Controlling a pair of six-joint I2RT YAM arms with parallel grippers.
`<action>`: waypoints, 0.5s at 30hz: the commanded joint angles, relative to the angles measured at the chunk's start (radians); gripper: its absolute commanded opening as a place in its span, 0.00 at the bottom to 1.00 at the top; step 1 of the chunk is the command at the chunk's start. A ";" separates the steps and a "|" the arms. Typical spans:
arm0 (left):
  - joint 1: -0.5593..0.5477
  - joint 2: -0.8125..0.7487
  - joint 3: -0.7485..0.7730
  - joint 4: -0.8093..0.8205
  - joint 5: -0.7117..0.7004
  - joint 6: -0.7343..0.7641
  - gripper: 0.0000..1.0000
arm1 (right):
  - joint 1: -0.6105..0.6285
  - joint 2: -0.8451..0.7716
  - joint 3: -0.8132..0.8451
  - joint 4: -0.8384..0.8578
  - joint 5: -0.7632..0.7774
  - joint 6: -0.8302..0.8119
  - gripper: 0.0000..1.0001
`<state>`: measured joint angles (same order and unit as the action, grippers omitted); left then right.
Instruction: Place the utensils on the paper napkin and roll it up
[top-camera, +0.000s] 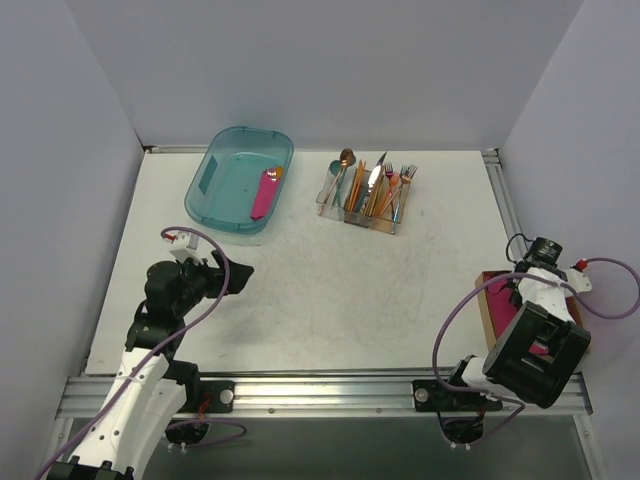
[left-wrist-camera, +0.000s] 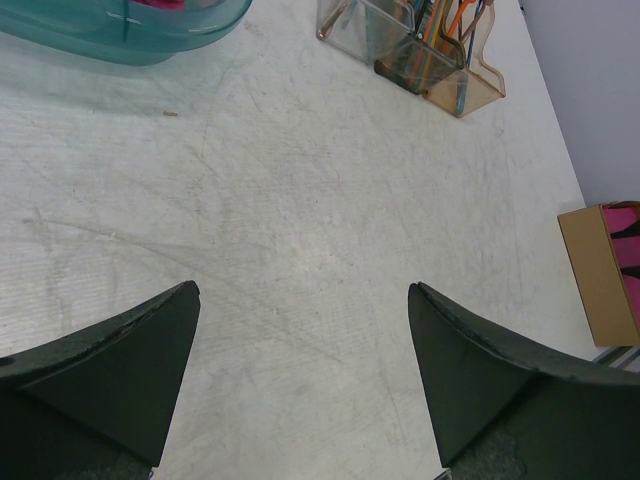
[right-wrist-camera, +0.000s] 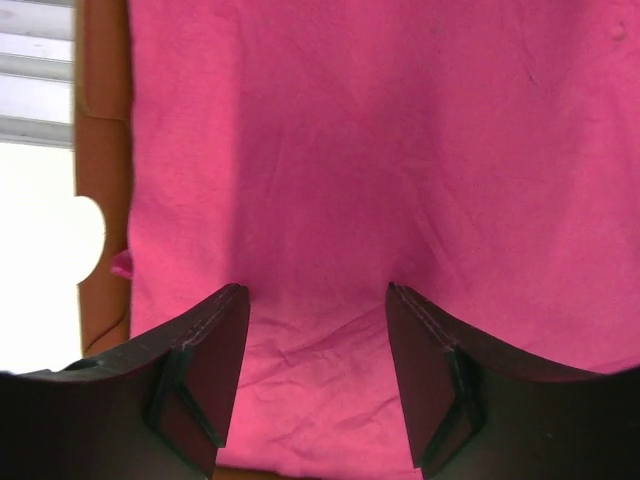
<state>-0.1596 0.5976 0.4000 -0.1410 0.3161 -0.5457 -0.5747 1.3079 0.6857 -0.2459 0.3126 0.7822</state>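
Copper-orange utensils (top-camera: 375, 190) stand upright in a clear organizer (top-camera: 357, 212) at the back of the table; their handles also show in the left wrist view (left-wrist-camera: 455, 15). No single flat paper napkin lies on the table. My right gripper (right-wrist-camera: 318, 300) is open, pointing down just above the top sheet of a pink napkin stack (right-wrist-camera: 380, 150) in a brown box (top-camera: 488, 300); nothing is between its fingers. My left gripper (top-camera: 240, 275) is open and empty over bare table at the left, also in its wrist view (left-wrist-camera: 303, 290).
A teal bin (top-camera: 215, 185) at the back left holds a narrow pink napkin roll (top-camera: 265, 192) with a copper tip showing. The organizer also holds teal and iridescent cutlery. The brown box (left-wrist-camera: 595, 270) sits at the table's right front edge. White walls enclose the table.
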 joint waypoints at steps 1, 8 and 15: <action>0.008 -0.001 -0.003 0.031 0.014 -0.003 0.94 | -0.011 0.027 -0.008 0.017 0.019 0.028 0.55; 0.006 0.019 -0.001 0.040 0.015 -0.005 0.94 | -0.022 0.074 -0.021 0.039 0.040 0.035 0.45; 0.008 0.024 -0.001 0.040 0.017 -0.005 0.94 | -0.028 0.080 -0.029 0.046 0.037 0.035 0.24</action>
<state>-0.1596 0.6239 0.3996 -0.1394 0.3183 -0.5461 -0.5949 1.3727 0.6804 -0.2123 0.3336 0.8028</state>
